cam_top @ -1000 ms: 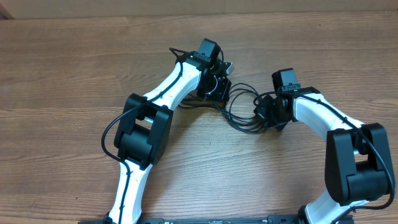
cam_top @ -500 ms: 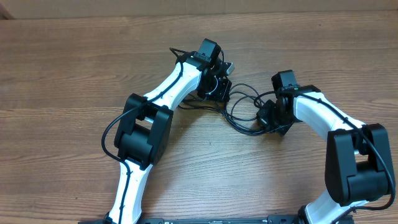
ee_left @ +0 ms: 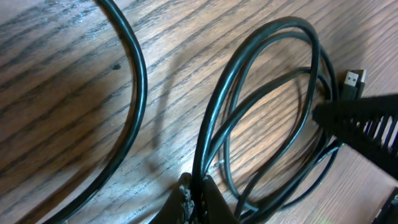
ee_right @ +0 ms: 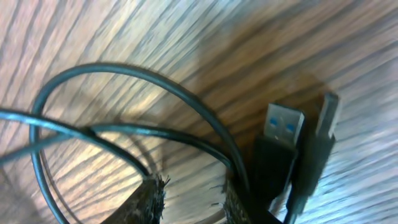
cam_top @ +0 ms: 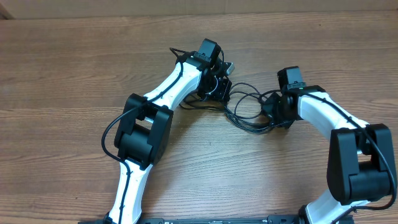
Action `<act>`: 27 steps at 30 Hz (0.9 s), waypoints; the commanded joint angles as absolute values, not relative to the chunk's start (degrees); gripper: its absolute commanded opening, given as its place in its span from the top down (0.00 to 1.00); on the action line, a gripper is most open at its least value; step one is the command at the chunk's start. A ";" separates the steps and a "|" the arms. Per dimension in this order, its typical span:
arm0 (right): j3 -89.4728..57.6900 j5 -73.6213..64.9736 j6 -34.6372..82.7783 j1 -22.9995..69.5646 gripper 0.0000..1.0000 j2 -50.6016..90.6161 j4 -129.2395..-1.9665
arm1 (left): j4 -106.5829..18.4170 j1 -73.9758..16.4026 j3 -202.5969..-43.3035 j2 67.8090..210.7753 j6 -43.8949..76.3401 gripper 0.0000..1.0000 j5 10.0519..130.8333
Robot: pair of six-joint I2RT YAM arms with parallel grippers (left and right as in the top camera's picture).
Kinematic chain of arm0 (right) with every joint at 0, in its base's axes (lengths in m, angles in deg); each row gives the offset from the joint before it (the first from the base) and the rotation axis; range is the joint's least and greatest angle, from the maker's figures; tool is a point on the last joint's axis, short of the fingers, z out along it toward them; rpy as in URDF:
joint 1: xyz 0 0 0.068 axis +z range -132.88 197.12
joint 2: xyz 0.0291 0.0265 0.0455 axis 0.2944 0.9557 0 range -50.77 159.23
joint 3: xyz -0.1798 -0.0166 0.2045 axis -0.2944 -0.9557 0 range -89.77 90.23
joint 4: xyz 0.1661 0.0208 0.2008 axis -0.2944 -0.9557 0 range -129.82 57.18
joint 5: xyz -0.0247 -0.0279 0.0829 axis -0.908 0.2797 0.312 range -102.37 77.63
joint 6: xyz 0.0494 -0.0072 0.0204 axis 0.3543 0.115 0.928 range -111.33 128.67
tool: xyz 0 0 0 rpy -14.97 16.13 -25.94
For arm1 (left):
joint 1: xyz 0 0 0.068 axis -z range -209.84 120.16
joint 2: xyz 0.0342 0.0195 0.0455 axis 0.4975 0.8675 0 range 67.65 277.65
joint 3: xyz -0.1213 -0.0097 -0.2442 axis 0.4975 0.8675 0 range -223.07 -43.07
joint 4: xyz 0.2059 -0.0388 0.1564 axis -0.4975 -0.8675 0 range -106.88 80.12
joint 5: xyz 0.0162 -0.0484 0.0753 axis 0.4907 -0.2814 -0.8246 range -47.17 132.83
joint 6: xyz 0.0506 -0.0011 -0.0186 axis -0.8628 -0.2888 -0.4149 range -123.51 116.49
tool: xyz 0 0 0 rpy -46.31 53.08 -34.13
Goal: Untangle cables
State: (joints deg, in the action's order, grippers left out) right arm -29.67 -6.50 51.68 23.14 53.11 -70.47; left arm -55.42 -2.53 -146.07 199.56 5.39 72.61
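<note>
The cables (cam_top: 246,113) are thin black loops lying on the wood between the two arms. My left gripper (cam_top: 222,93) is shut on them, and the left wrist view shows its fingertips (ee_left: 200,198) pinching a couple of strands where the loops (ee_left: 261,93) fan out. My right gripper (cam_top: 271,117) stands at the right end of the loops. In the right wrist view its jaws (ee_right: 193,202) are open with only bare wood between them. A strand runs along the outside of the right finger (ee_right: 239,200). Two USB plugs (ee_right: 283,134) lie just to its right.
The wooden table (cam_top: 74,74) stretches around both arms. Another loose black cable (ee_left: 134,93) crosses the left wrist view. A small silver plug (ee_left: 353,81) and the right gripper's dark finger (ee_left: 367,124) show at that view's right edge.
My right gripper has opened and shifted slightly to the right. The loops beside it have settled a little. The left arm has not moved.
</note>
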 commanded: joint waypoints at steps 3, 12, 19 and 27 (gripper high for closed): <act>-30.50 -7.96 45.34 19.93 0.63 53.50 -71.19 | -55.28 -2.81 -146.95 200.50 5.92 0.96 72.19; -30.50 -1.32 37.05 15.82 0.48 53.50 -72.98 | -55.26 -2.81 -146.95 200.50 5.94 0.96 69.66; -30.44 7.51 29.14 15.01 0.41 53.50 -72.32 | -55.26 -2.81 -146.95 200.50 5.94 0.96 69.68; -29.08 14.57 24.55 15.01 0.46 52.76 -72.39 | -55.28 -2.81 -146.95 200.50 5.94 0.95 69.68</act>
